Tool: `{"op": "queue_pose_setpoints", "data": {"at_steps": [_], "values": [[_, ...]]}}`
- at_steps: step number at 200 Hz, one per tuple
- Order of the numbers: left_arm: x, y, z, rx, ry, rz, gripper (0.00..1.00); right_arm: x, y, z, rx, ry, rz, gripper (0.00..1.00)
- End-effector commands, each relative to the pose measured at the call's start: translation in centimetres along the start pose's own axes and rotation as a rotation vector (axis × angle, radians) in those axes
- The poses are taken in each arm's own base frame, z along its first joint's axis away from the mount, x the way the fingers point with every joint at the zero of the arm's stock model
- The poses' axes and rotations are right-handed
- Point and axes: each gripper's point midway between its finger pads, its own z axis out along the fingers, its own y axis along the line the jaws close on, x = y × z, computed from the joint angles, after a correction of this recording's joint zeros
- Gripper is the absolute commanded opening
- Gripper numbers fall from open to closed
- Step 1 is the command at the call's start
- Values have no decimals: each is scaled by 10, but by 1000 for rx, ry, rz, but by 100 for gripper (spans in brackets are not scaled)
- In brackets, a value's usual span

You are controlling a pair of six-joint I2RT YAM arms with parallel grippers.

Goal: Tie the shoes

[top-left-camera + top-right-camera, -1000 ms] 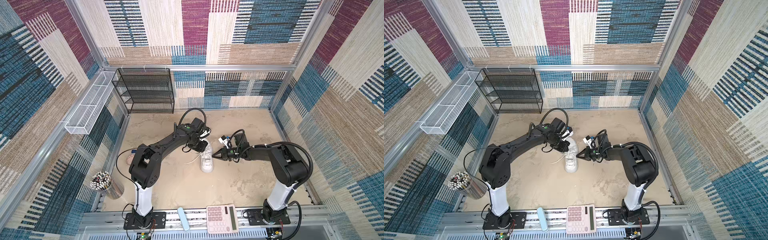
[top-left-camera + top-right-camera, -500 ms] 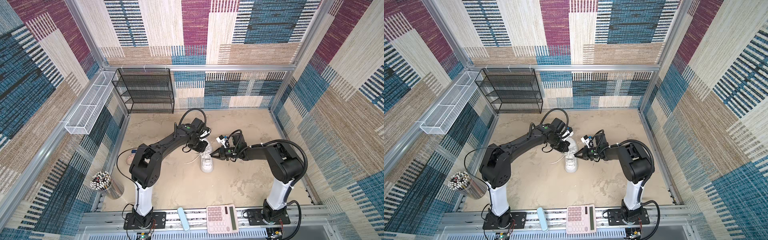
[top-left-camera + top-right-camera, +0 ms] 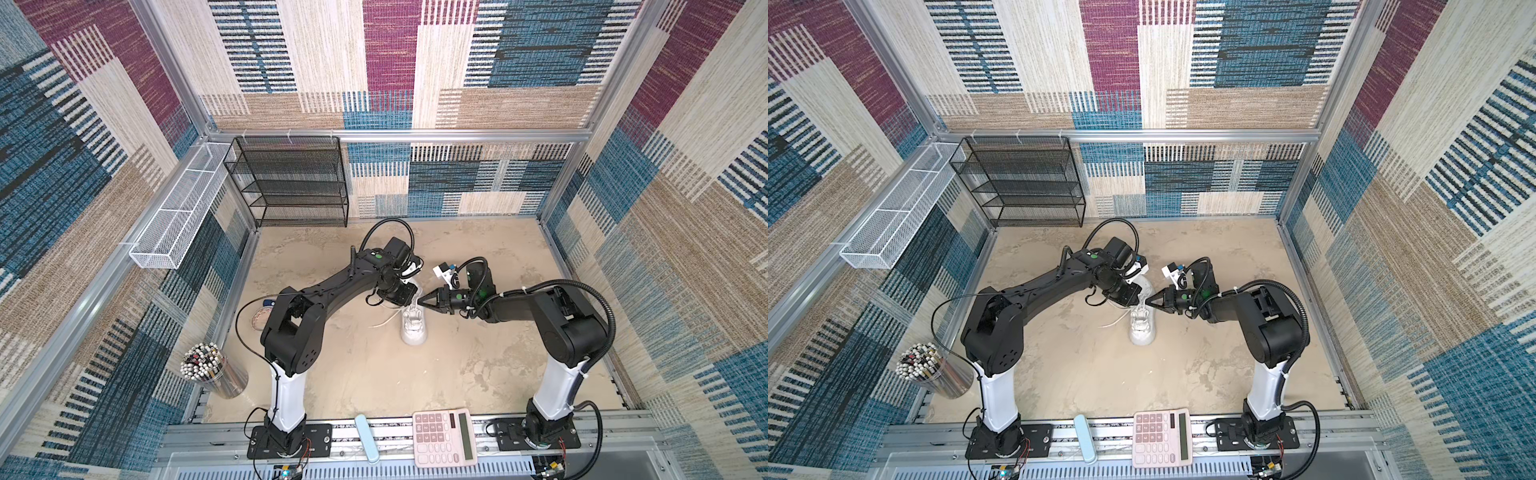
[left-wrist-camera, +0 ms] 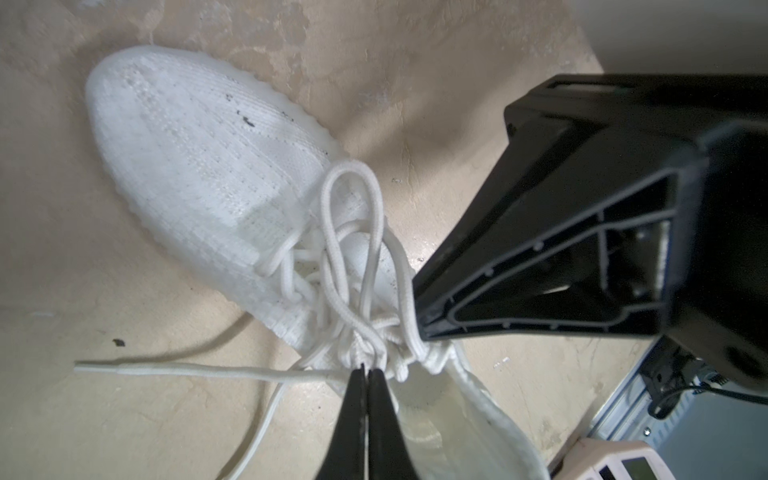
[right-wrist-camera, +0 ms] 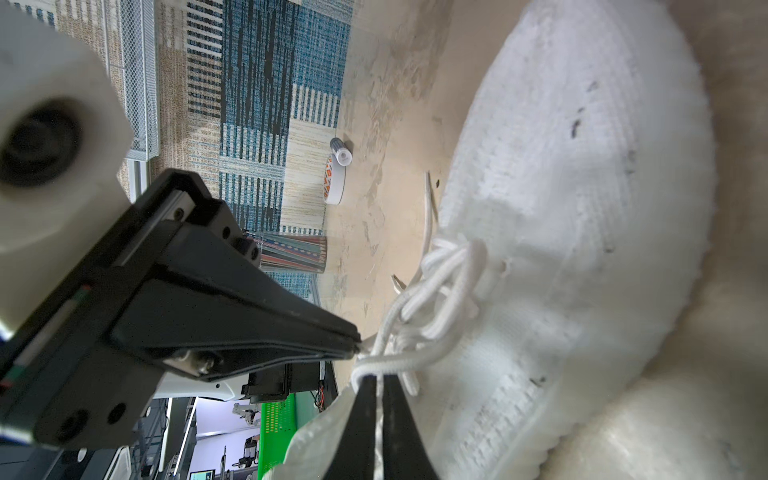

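left gripper: jaws pressed together, tips down in the knot of the thin white round-cord laces at the shoe's throat. cannot tell if a strand is nipped between them.

right gripper: jaws nearly together, only a slit. one strand lies across the tips; hold not clear. both grippers' tips sit just beside each other at the same tangle, coming in from opposite sides.

the all-white knit low-top sneaker sits near the middle of the sandy beige tabletop, between the arms. its toe points away from the pink calculator on the front rail; its toe end is under the left wrist. one lace loop lies forward over the eyelets. a free lace end trails on the table on the left arm's side.

judgement: shoe light, upper soft, likely to skid or tip if pulled sideways. laces limp and slick, apt to slip from narrow tips. best hold: mid-loop, or the free end close to the knot, not the knit.
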Motion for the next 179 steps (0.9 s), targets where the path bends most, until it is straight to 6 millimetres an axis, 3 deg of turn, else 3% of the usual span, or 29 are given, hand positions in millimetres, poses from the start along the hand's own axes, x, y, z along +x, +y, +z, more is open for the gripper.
{"op": "queue_pose_setpoints", "data": {"at_steps": [1, 64, 179], "values": [[-1, -5, 1, 25, -7, 2, 0, -3, 6, 1, -38, 0, -6, 12], [1, -5, 5, 38, -17, -15, 0, -1, 3, 3, -45, 11, 8, 18], [-6, -9, 8, 78, -87, -53, 0, 0, -3, 4, -42, 5, 47, 18]]}}
